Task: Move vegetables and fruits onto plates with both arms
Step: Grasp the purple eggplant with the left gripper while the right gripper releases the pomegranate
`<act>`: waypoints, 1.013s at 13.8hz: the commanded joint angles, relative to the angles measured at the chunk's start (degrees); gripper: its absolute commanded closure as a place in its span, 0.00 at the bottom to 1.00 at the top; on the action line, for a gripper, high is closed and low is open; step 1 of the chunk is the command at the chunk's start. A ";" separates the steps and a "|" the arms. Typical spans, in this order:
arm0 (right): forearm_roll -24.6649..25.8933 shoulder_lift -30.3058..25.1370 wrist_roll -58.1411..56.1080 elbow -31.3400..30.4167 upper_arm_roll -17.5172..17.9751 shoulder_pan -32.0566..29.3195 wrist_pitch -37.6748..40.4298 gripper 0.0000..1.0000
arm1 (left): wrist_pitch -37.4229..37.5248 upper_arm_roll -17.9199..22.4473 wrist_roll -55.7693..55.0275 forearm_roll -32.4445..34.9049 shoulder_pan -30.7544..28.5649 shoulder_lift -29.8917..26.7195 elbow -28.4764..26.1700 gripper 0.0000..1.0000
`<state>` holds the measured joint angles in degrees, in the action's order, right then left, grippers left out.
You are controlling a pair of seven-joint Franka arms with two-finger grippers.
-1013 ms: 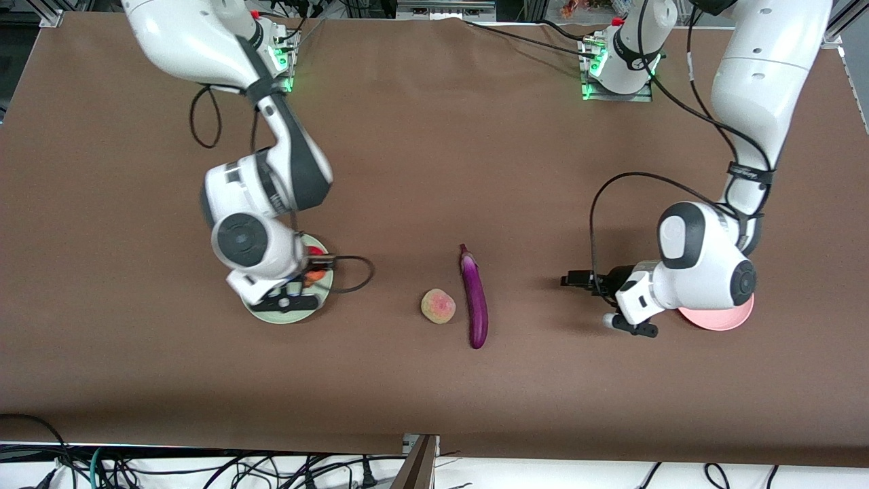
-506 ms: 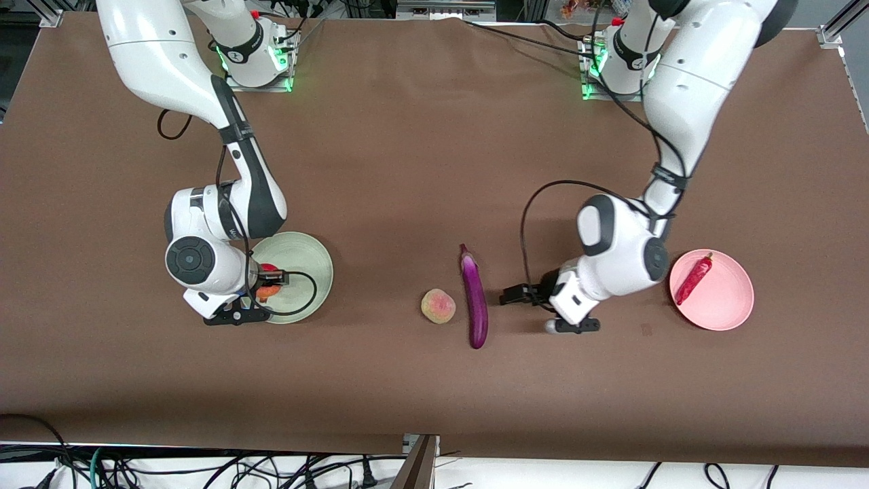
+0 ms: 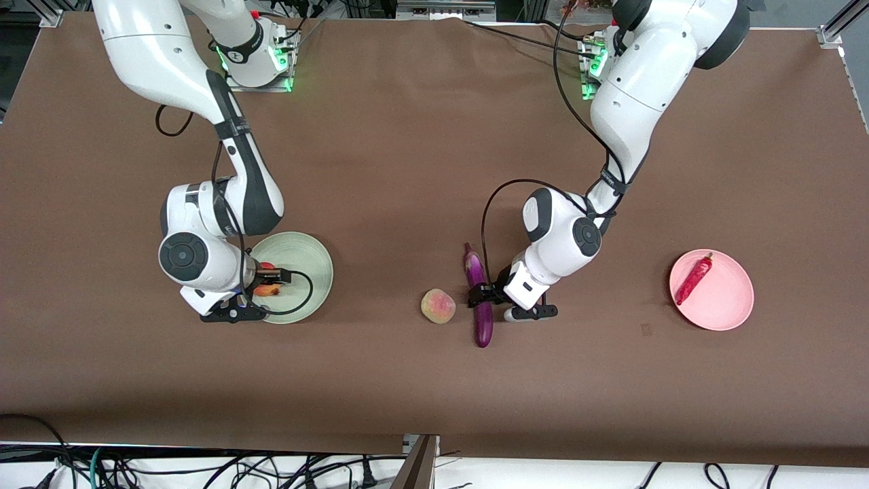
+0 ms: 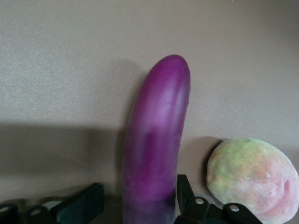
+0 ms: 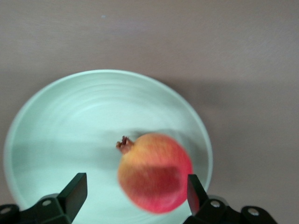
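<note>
The purple eggplant (image 3: 483, 320) lies mid-table beside the pinkish-yellow peach (image 3: 438, 305). My left gripper (image 3: 478, 297) is down at the eggplant's middle. In the left wrist view the gripper (image 4: 135, 201) is open with a finger on each side of the eggplant (image 4: 156, 140), and the peach (image 4: 250, 177) sits next to it. My right gripper (image 3: 263, 284) is open over the pale green plate (image 3: 309, 257). The red fruit (image 5: 154, 179) lies on the plate (image 5: 60, 121) between the right gripper's (image 5: 135, 189) spread fingers. The red chili (image 3: 693, 278) lies on the pink plate (image 3: 726, 305).
The brown table runs wide around the plates. Both arm bases stand along the table's edge farthest from the front camera. Cables hang below the near edge.
My left arm swung from over the pink plate to the eggplant and lowered its open fingers around it, uncovering the chili. My right gripper shifted to the green plate's edge.
</note>
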<state>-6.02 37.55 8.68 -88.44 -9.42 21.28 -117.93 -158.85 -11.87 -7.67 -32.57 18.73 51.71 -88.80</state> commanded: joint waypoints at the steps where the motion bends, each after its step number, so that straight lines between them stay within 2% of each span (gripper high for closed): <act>1: -5.48 -1.43 3.44 3.34 0.46 1.13 5.85 0.06 | -0.05 0.79 -0.25 -0.48 1.14 0.32 0.74 0.73; 3: -7.51 -1.43 7.47 5.72 0.46 2.53 8.05 0.06 | 0.03 0.88 -0.07 -0.48 0.44 -0.29 0.39 0.85; 5: -7.61 -0.82 14.05 6.95 0.46 5.69 7.45 0.07 | 1.43 1.06 -0.16 -0.39 -0.79 -2.66 -0.66 0.85; 7: -7.43 0.50 20.30 8.45 0.46 9.20 5.27 0.07 | 6.85 3.06 -0.07 -0.30 -0.97 -5.20 -0.84 0.85; 9: -7.87 2.52 25.57 10.56 1.07 10.79 -0.61 0.07 | 17.90 7.10 0.02 1.79 -0.88 -8.88 -0.50 0.84; 11: -7.70 4.80 29.36 12.05 3.09 12.38 -7.63 0.07 | 29.95 11.58 0.11 9.59 -0.88 -12.58 0.12 0.80; 14: -7.69 9.71 33.41 12.15 3.18 15.71 -22.65 0.07 | 36.93 12.92 0.37 20.41 -2.28 -15.31 0.12 0.73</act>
<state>-12.86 42.93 39.70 -78.72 -6.09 35.52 -133.77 -125.09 0.83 -7.55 -17.40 17.03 38.64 -87.49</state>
